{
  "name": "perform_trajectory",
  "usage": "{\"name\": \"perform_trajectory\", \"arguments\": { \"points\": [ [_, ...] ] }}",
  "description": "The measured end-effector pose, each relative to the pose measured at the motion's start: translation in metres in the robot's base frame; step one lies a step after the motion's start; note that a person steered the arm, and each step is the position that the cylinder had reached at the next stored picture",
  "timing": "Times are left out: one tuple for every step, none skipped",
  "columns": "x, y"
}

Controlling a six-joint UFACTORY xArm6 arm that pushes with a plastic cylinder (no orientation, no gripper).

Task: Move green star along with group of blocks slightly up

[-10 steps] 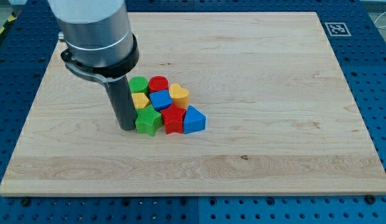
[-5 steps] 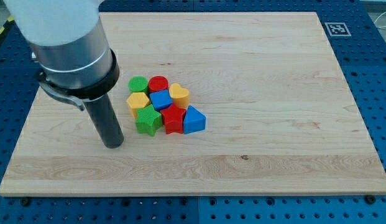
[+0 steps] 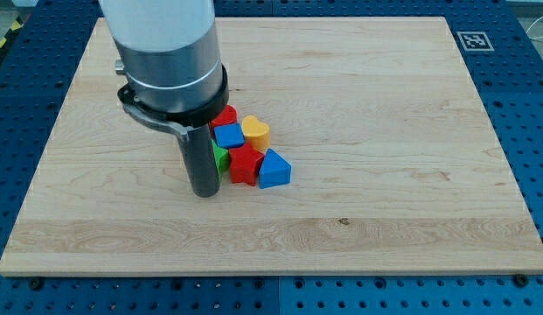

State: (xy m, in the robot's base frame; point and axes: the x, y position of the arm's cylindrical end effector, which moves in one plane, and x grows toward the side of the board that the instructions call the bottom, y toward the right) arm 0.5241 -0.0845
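A tight group of blocks lies left of the board's middle. My tip (image 3: 205,192) rests on the board at the group's lower left, right against the green star (image 3: 221,158), of which only a sliver shows past the rod. Visible blocks: a red star (image 3: 245,164), a blue triangle (image 3: 273,169), a yellow heart (image 3: 256,132), a blue cube (image 3: 228,135) and a red cylinder (image 3: 225,115). The arm hides the blocks on the group's left side.
The wooden board (image 3: 385,131) sits on a blue perforated table (image 3: 533,131). A black-and-white marker tag (image 3: 473,40) is at the board's top right corner.
My tip swung out to the left and down, then came back right to the green star's lower left. The arm now hides the green cylinder and the yellow block.
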Motion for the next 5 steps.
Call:
{"name": "perform_trajectory", "arguments": {
  "points": [
    [-0.015, 0.0],
    [-0.032, 0.001],
    [-0.05, 0.011],
    [-0.061, 0.027],
    [-0.053, 0.022]
  ]
}}
